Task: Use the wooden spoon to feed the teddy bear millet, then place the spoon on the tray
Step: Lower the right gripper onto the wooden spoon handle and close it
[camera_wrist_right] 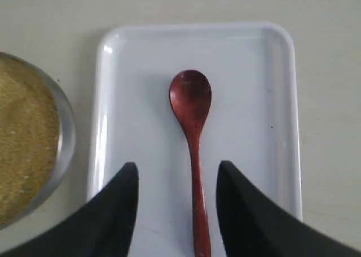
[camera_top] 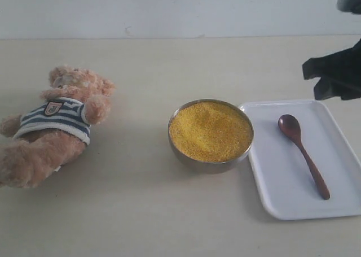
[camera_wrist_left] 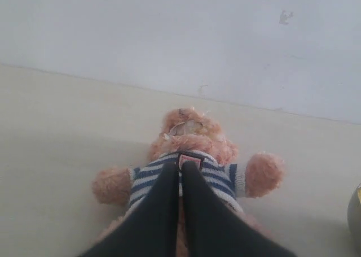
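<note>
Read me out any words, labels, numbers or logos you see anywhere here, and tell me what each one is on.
Chest badge on the teddy bear: carries a mark, too small and blurred to read.
Tray, steel bowl, wooden spoon: no text visible.

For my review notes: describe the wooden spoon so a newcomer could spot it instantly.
Start at the white tray beside the steel bowl of millet. Lying alone on it is the wooden spoon, the only dark reddish-brown, slim-handled thing in view.
</note>
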Robot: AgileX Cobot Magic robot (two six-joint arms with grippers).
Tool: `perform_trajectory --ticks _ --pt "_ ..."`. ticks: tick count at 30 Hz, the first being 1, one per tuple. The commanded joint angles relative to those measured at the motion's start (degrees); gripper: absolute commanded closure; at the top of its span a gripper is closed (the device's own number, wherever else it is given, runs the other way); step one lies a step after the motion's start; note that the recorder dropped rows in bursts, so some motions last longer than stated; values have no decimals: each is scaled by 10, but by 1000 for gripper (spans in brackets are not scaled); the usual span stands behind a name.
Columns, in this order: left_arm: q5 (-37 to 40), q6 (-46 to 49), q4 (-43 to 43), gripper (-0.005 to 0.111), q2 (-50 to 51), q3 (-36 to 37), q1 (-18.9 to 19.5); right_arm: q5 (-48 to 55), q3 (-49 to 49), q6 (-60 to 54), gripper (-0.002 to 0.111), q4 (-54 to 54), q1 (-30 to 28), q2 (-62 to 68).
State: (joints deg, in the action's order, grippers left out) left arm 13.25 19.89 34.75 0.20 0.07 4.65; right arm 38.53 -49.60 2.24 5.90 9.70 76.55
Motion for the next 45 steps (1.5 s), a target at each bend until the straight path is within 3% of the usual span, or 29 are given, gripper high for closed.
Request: perform_trajectory --ticks 1,12,18,25,45 --pt "2 11 -1 103 -2 -1 1 -15 -4 -34 66 -7 1 84" --pt "2 11 1 103 -2 -1 1 -23 -4 -92 66 -5 1 195" --pt "2 11 1 103 -2 -1 1 0 -4 -97 41 -5 1 208" --pt "2 11 1 103 -2 -1 1 37 7 -86 41 -7 1 212" --pt "0 11 1 103 -2 -1 1 -42 85 -47 41 -7 1 212"
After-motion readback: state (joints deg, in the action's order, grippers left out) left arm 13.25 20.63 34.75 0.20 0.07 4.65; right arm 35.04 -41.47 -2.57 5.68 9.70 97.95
